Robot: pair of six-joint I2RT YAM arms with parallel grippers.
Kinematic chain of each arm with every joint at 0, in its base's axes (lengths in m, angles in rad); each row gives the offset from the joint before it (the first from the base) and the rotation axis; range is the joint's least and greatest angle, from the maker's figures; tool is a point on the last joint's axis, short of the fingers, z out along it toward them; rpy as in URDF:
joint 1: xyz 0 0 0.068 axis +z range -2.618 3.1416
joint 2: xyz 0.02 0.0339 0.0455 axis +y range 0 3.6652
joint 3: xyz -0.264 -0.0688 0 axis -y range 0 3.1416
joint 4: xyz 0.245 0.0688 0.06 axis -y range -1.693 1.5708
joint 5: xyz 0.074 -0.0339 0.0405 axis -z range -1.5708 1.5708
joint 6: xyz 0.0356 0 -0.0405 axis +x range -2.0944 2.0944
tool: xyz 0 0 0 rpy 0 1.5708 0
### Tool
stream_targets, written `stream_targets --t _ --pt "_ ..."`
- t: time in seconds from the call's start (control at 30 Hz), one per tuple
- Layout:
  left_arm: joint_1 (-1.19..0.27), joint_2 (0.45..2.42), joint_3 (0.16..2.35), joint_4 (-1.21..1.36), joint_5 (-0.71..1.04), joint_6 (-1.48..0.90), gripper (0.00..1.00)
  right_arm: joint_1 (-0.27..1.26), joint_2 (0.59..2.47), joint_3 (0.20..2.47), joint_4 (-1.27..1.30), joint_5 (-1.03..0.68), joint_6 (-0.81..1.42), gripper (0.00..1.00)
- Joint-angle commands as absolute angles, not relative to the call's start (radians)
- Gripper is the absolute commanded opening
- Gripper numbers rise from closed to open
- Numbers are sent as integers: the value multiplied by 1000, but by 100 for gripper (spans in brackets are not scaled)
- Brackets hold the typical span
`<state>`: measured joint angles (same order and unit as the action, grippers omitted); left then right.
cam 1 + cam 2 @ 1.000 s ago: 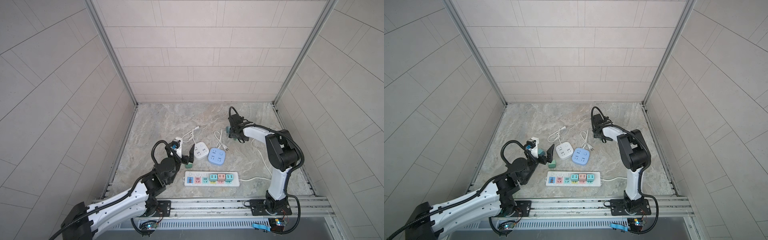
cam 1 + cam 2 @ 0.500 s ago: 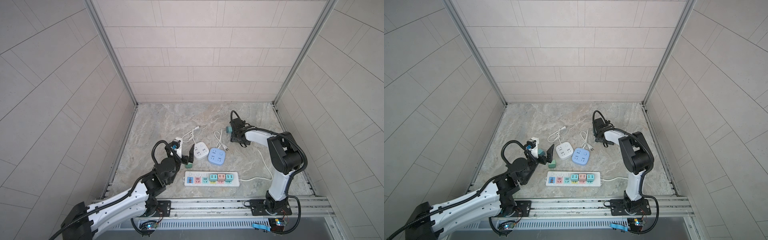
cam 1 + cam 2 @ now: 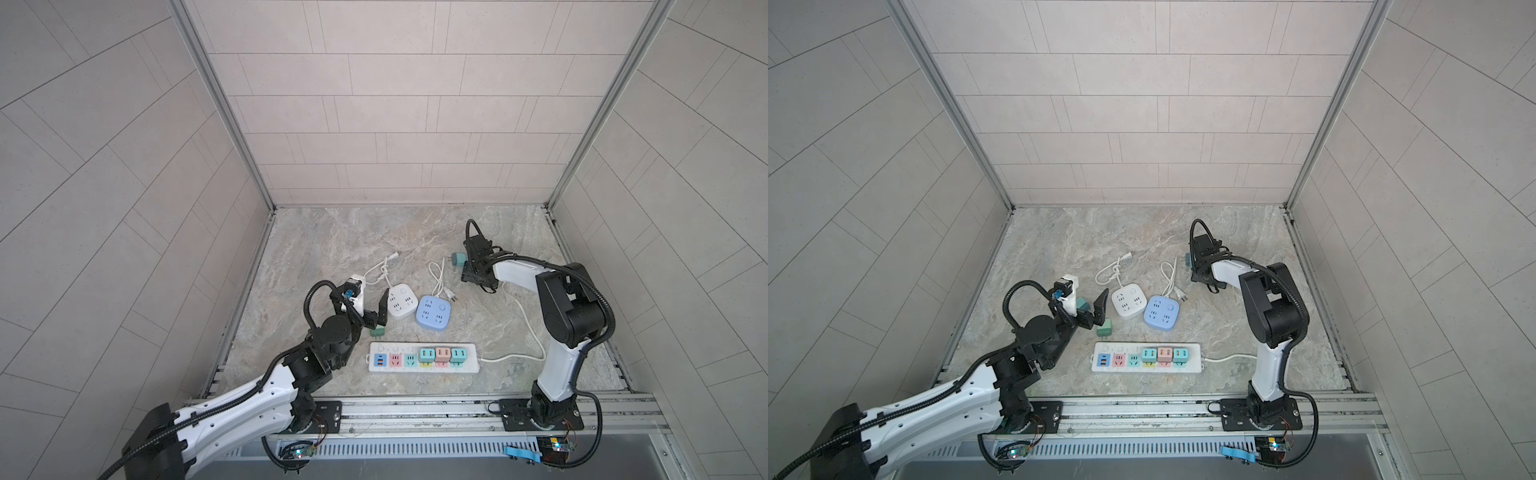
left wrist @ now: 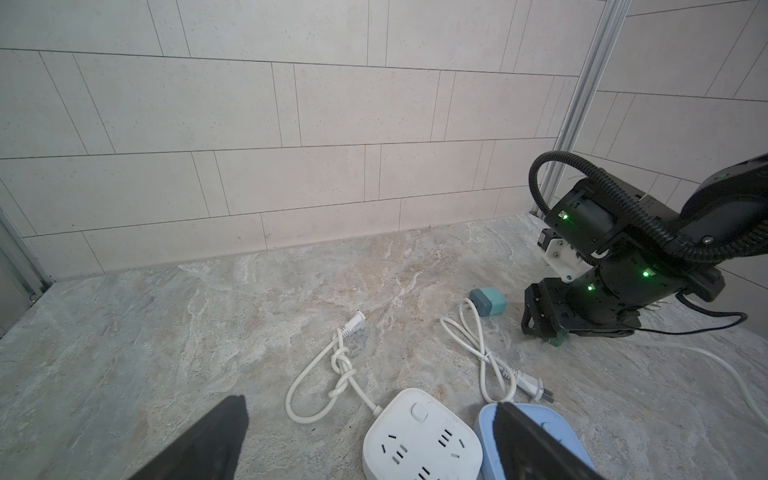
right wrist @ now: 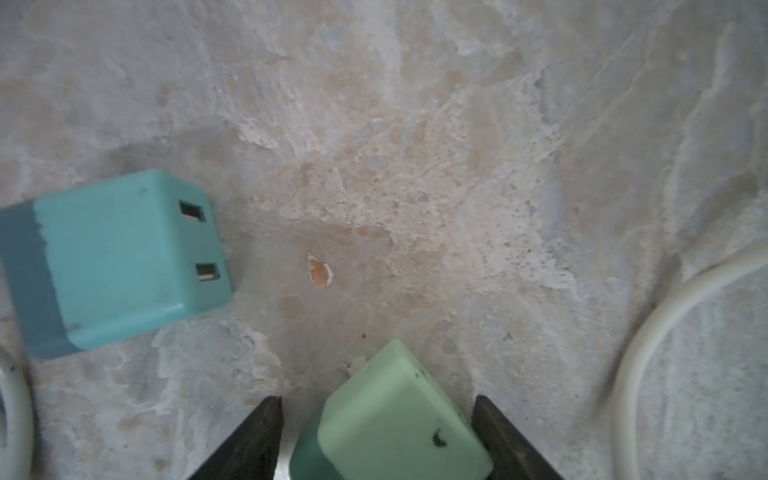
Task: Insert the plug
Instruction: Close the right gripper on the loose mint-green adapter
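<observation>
Nothing has changed at the left gripper [image 3: 370, 301]. It is held where it was, jaws wide apart and empty, just beside the white socket cube [image 3: 401, 300] at its 3 o'clock. A dark green plug [image 3: 377, 331] lies loose at its 6 o'clock.

The power strip [image 3: 424, 358] is untouched; three adapters are seated in it, and sockets toward its 9 o'clock end are free.

The right gripper [image 5: 376, 398] has been drawn slightly toward 6 o'clock. Its jaws have been narrowed around the light green plug [image 5: 399, 415], which rests on the floor between them, at 1 o'clock from the strip and well apart from it. A gap is still seen on one side, so the grip is judged not yet made. A teal plug [image 5: 116, 262] lies near. The right forearm is laid low, the wrist pitched down at the floor.
</observation>
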<state>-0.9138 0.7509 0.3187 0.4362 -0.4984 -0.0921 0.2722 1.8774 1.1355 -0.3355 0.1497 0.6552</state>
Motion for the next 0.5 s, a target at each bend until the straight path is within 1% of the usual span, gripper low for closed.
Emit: stream_targets --t 0.0,0.13,0.3,0.47 --pt "-910 739 310 434 -507 -89 100 274 1922 1160 -346 105 657 74" --pt "-910 725 305 431 -506 -89 100 277 1927 1180 -372 115 652 72" --pt "-910 733 308 434 -499 -91 100 276 1876 1131 -382 195 647 72" --pt "-910 722 309 423 -495 -96 100 276 1861 1097 -380 207 646 72"
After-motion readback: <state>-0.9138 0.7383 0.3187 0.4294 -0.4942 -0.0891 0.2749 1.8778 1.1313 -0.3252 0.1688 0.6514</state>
